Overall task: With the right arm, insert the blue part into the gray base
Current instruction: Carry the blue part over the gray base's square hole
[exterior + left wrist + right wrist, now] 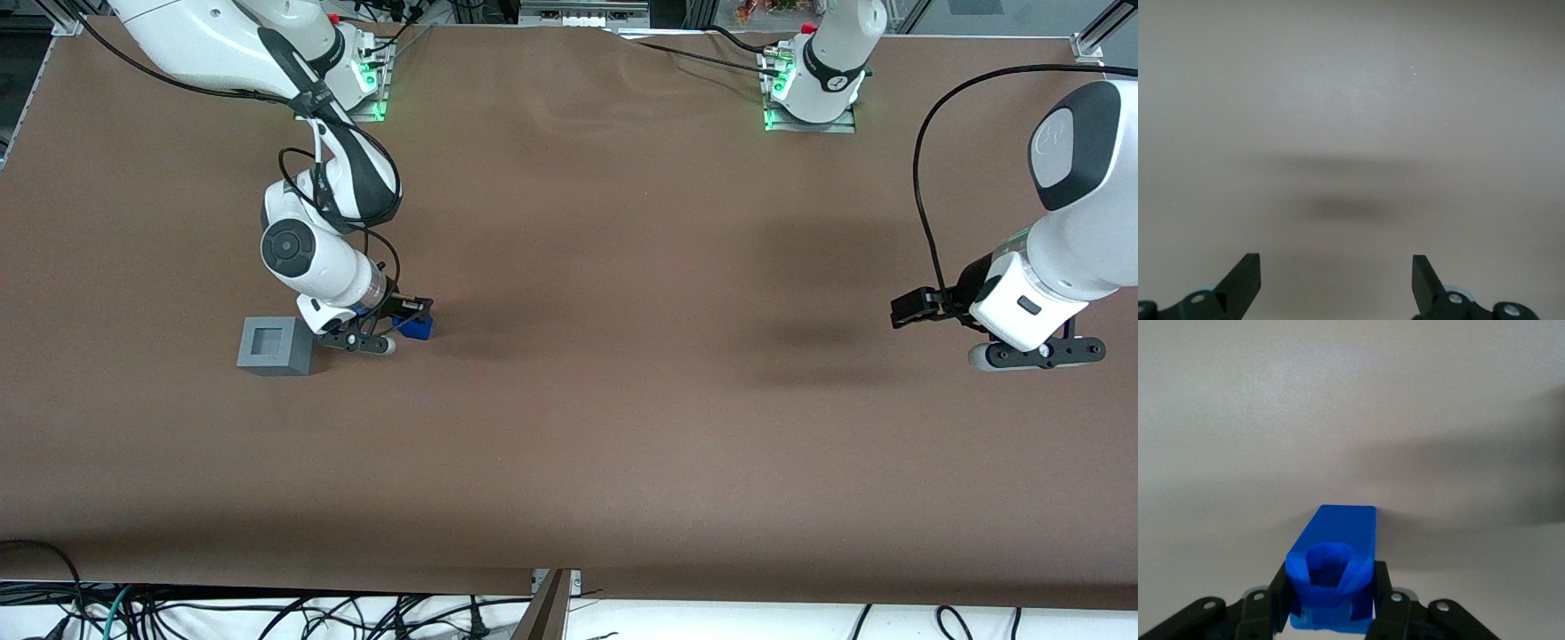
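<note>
The step in hand appears to be the grasp of the blue part, with the insertion not yet done. The right arm reaches down at its own end of the brown worktop, and its hand sits low over the worktop with the blue part between its two fingers. The right wrist view shows both black fingers pressed against the part's sides, one on each flank, so the hand is closed on it; whether the part already hangs clear of the worktop or rests on it cannot be told from these views. The part looks long and blocky, with a hollow, faceted end facing the wrist camera. The gray base stands on the worktop just beside the hand, apart from the blue part, a little nearer to the front camera and farther toward the working arm's end of the table; its square recess faces up and holds nothing. The next move, as I judge it, calls for a lift with the grip kept firm, a short sideways carry until the part is directly above the recess, then a turn of the wrist if needed so the part's sides square up with the recess walls before a straight, slow descent. A small misalignment would likely catch the part on the rim.
</note>
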